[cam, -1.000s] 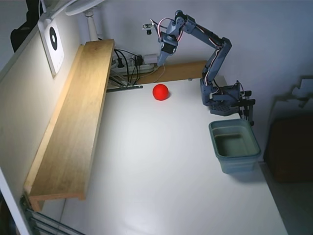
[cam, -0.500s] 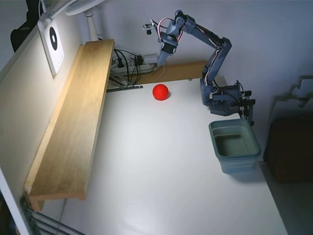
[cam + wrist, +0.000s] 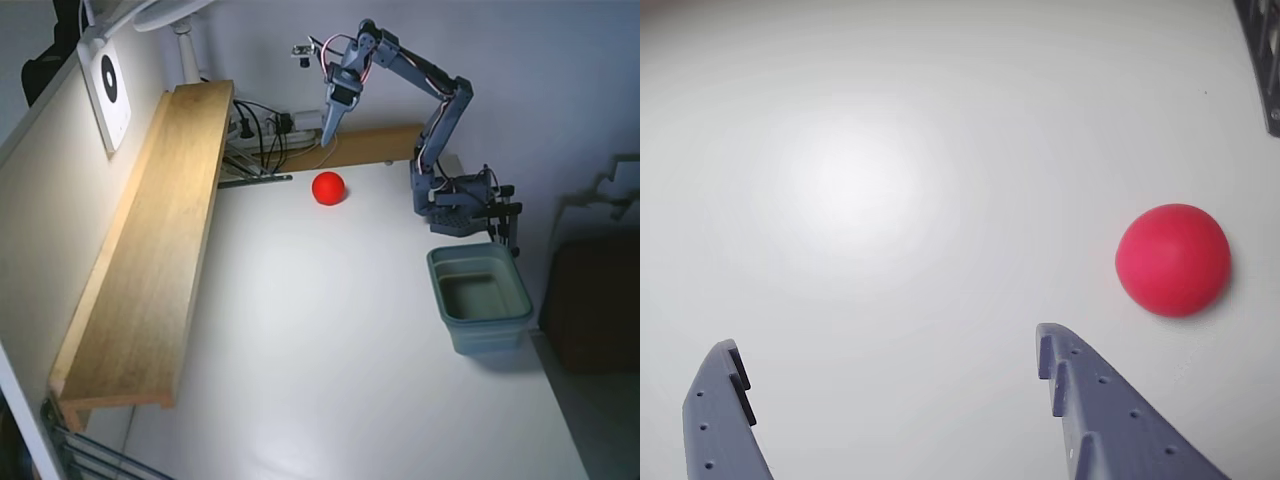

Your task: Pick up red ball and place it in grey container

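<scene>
In the wrist view the small smooth bright red ball (image 3: 1173, 260) lies on the white tabletop (image 3: 890, 200) at about two o'clock from the grey two-finger gripper (image 3: 890, 350), outside the right finger (image 3: 1090, 400) and not touching it. The fingers stand wide apart, holding nothing. In the fixed view the ball (image 3: 328, 188) has bare table all round; the rectangular grey-teal plastic tub (image 3: 480, 297) sits well apart at four o'clock, near the table's right edge.
</scene>
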Robot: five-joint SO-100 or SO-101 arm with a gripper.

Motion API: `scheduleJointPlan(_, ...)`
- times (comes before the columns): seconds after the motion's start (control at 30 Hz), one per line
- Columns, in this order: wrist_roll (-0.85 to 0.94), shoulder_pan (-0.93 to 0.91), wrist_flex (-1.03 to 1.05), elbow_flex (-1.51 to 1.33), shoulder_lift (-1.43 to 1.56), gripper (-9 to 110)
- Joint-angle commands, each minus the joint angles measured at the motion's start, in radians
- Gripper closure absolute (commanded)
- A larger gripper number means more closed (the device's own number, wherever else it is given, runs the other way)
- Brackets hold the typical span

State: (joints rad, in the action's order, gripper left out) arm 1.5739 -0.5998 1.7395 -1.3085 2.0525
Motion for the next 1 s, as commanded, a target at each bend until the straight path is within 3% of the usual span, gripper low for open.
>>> scheduleJointPlan(0.0, -0.003, -0.077, 0.006, -0.014, 0.029, 63)
scheduleJointPlan(0.97, -0.003, -0.464, 0.006, -0.014, 0.029, 63)
